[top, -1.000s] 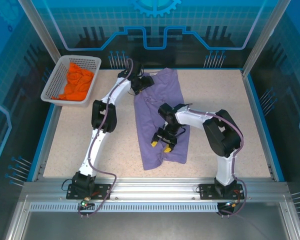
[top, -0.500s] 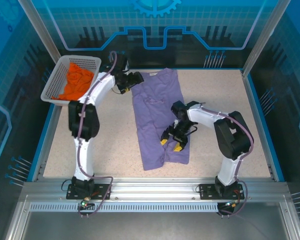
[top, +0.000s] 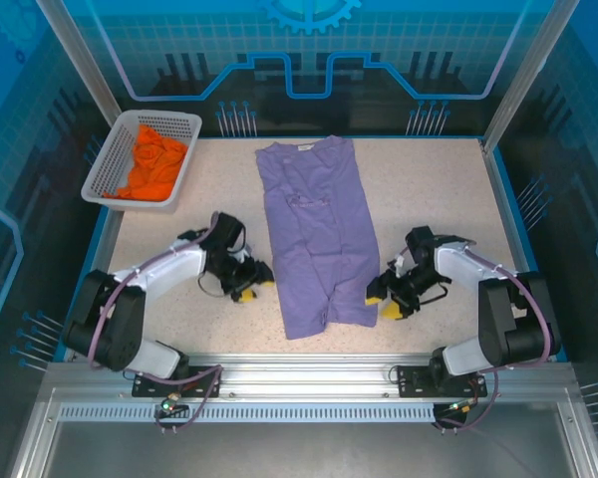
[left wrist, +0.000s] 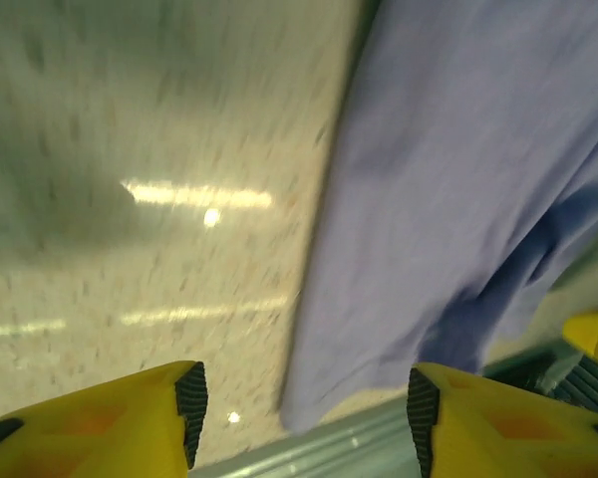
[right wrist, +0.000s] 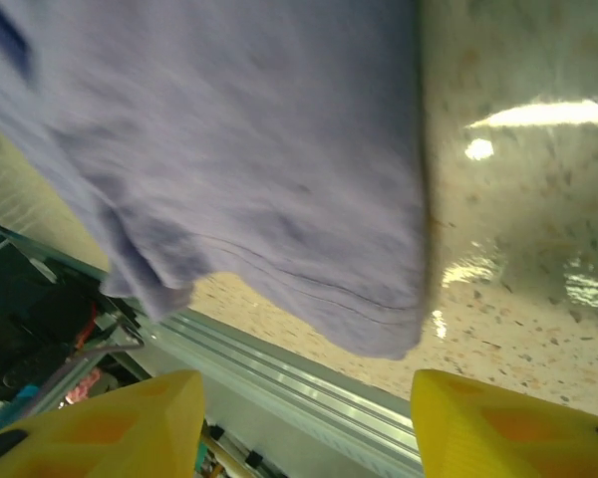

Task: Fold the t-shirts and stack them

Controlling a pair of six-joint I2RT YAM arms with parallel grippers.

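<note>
The lavender-purple t-shirt (top: 317,234) lies folded lengthwise in a long strip down the middle of the table, collar at the far end. Its hem end fills part of both wrist views (left wrist: 458,199) (right wrist: 229,149). The orange t-shirt (top: 151,165) is crumpled in the white basket. My left gripper (top: 251,289) moves low over the table just left of the purple shirt's lower part, open with nothing between its yellow fingers (left wrist: 130,423). My right gripper (top: 384,301) sits low just right of the shirt's hem, open and holding nothing.
The white mesh basket (top: 104,169) stands at the far left corner. The metal rail (top: 299,373) runs along the near table edge, close to the shirt's hem. Bare speckled tabletop (top: 439,199) lies on either side of the shirt.
Both arms pulled back toward the near edge. The left gripper left the collar area and came down to the shirt's lower left side; the right gripper moved off the shirt to its right.
</note>
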